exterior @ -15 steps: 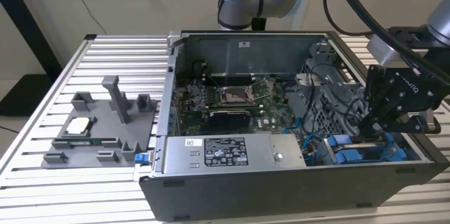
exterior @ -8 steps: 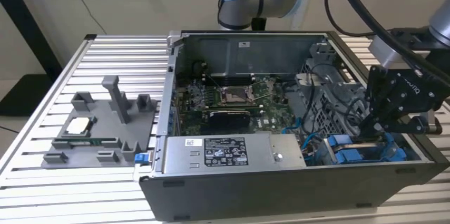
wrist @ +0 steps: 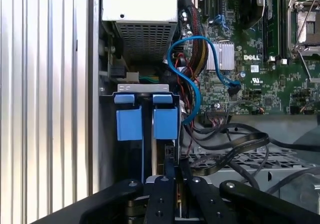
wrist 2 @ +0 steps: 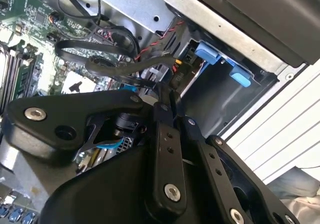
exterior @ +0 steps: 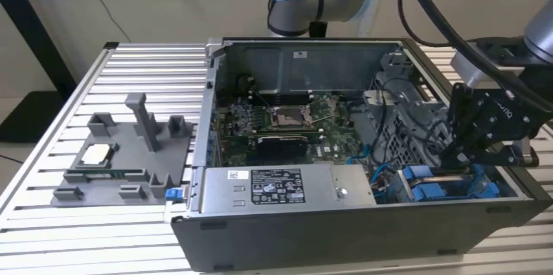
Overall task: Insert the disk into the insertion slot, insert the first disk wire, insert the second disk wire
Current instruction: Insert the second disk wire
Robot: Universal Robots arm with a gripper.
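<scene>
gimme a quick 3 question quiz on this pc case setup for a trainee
1. True or false: the gripper hangs over the grey fixture tray beside the computer case.
2. In the first wrist view, the thin cable looping off the motherboard is: A red, B blue, C white.
3. In the first wrist view, how many blue carrier tabs stand side by side ahead of the gripper?
Key: 1 false, the gripper is down inside the computer case at the exterior view's right; 2 B; 3 two.
</scene>
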